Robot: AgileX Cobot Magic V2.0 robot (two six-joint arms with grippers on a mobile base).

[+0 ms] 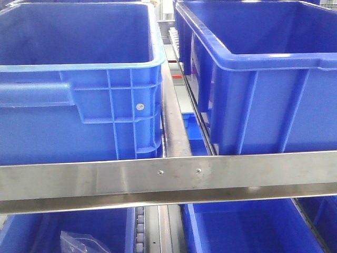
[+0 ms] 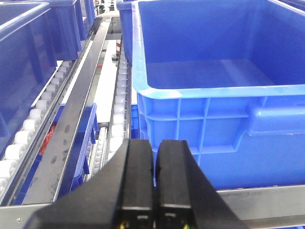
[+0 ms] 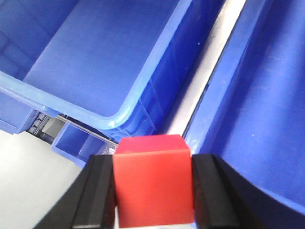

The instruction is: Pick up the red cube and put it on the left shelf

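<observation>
Two big blue bins [image 1: 79, 79] were seen side by side on a roller rack w/ a steel rail [image 1: 168, 176] in front. The red cube [image 3: 153, 181] was gripped in the right tool [image 3: 153, 191], above the bin edge. The left tool [image 2: 155, 181] was clenched, nothing held.

Bins [image 1: 79, 105] are moulded blue plastic, smooth with a slight gloss; shelf rail [image 1: 168, 176] is brushed metal, satin sheen. Red cube [image 3: 153, 183] looks smooth and matt, right gripper [image 3: 153, 191] fingers [image 3: 97, 195] matt black plastic. Conveyor rollers [image 2: 28, 124] look like white plastic.
</observation>
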